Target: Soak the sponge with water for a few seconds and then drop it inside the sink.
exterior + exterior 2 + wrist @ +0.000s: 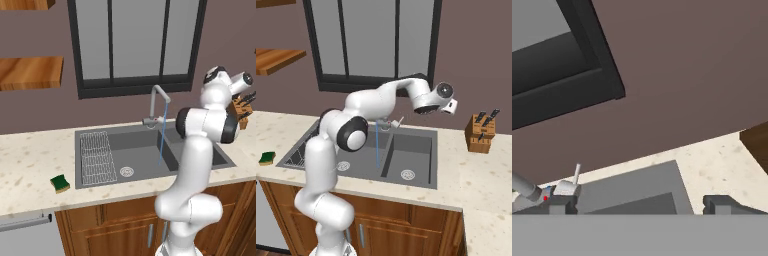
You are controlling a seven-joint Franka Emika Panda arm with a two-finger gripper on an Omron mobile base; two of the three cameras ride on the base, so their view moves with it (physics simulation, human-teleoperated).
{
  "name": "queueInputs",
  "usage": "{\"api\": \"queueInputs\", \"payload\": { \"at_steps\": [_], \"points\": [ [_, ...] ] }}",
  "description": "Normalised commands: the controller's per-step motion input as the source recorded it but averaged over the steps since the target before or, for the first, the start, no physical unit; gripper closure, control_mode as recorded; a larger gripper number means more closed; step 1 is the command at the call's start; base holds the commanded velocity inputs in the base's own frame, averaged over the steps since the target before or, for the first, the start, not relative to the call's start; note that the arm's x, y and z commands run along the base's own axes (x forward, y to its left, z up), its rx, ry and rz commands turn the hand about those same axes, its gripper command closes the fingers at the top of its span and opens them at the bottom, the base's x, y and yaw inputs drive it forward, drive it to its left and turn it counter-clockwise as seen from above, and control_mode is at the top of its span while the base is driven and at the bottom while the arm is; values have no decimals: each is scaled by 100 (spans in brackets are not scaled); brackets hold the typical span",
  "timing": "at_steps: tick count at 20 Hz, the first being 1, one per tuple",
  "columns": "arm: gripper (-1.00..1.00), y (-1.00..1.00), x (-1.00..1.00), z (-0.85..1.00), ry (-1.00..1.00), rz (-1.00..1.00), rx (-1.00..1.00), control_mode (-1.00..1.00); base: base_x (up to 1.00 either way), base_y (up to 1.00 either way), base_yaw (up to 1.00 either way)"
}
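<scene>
Sponge [60,183], a small green-topped yellow block, lies on the speckled bench left of the dark grey sink [140,150], untouched. Water [161,142] runs already. The end effector [448,106], spread and empty, hovers high; next it must reach the sponge.

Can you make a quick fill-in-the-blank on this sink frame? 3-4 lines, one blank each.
1. The sponge lies on the counter to the ____ of the sink.
2. The water is ____ from the faucet into the sink.
3. The gripper is raised above the sink with its jaws ____.
4. The knife block stands on the counter to the ____ of the sink.

Missing words: left; running; open; right
</scene>
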Motion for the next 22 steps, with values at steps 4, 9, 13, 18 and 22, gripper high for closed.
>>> {"api": "queueInputs", "payload": {
  "at_steps": [4,9,13,18,22],
  "points": [
    [-100,-1,-61,9,2,0,0,-100,0,0,0],
    [-100,2,-78,0,0,0,0,-100,0,0,0],
    [-100,13,-82,0,0,0,0,-100,0,0,0],
    [-100,19,-69,1,0,0,0,-100,0,0,0],
    [-100,38,-51,11,0,0,-2,-100,0,0,0]
  ]
}}
